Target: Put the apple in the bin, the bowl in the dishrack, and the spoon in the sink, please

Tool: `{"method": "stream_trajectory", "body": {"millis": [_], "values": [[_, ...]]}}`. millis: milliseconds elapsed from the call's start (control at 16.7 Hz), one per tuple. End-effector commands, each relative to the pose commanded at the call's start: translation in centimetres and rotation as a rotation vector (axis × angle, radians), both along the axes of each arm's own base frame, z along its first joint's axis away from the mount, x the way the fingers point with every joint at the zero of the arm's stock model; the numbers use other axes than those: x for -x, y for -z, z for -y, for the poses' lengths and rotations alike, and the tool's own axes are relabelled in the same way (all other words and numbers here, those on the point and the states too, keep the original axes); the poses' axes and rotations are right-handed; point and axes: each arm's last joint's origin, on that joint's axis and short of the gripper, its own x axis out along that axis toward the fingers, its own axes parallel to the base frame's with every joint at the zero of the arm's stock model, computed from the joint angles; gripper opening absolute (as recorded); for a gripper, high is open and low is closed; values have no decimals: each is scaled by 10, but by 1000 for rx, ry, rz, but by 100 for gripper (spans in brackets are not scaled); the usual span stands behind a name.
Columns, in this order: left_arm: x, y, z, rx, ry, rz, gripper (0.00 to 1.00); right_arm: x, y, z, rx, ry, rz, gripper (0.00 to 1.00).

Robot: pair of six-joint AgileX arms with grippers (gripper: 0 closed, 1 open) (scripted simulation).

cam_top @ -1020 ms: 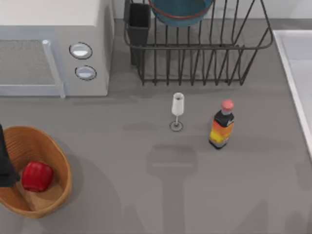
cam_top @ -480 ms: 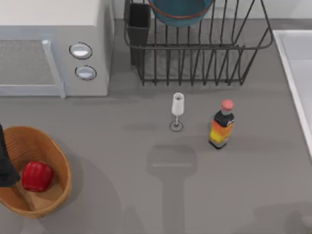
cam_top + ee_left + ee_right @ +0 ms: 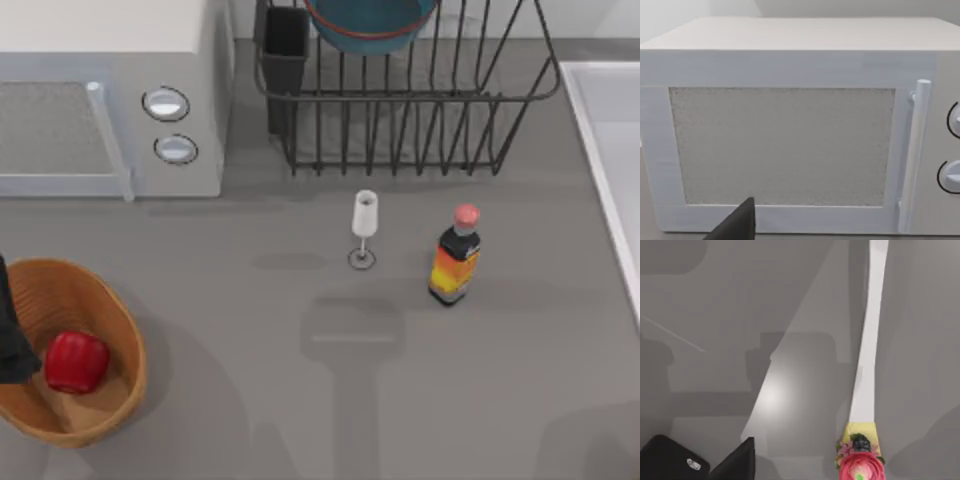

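The red apple (image 3: 77, 362) lies inside the orange-brown wicker bin (image 3: 125, 325) at the table's lower left. The blue bowl (image 3: 370, 22) sits in the black wire dishrack (image 3: 420, 95) at the back. The sink (image 3: 600, 130) runs along the right edge; the spoon shows in the right wrist view. My left gripper (image 3: 12, 335) is a dark shape at the left edge beside the bin. One of its fingertips (image 3: 737, 226) points at the microwave door. In the right wrist view, a dark fingertip (image 3: 737, 462) of my right gripper hangs above the grey table.
A grey-white microwave (image 3: 110, 100) fills the back left. A small white stemmed glass (image 3: 365, 228) and a sauce bottle (image 3: 455, 258) with a red cap (image 3: 860, 467) stand mid-table. The rack's dark cup holder (image 3: 285, 45) sits at its left corner.
An arm's shadow at the table's lower right has slid toward the corner. The apple, bowl and left arm have stayed where they were.
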Motion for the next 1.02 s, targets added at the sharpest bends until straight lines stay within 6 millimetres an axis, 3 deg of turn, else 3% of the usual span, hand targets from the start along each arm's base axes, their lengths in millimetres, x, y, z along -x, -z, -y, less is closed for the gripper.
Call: {"method": "stream_trajectory", "body": {"millis": [300, 540, 780, 1020], "values": [[0, 0, 0, 0, 0, 0, 100, -1, 2, 0, 0, -1, 2, 100], [0, 0, 0, 0, 0, 0, 100, -9, 19, 7, 0, 0, 0, 100], [0, 0, 0, 0, 0, 0, 100, -20, 50, 11, 0, -1, 1, 100], [0, 0, 0, 0, 0, 0, 100, -11, 87, 3, -1, 0, 1, 100]]}}
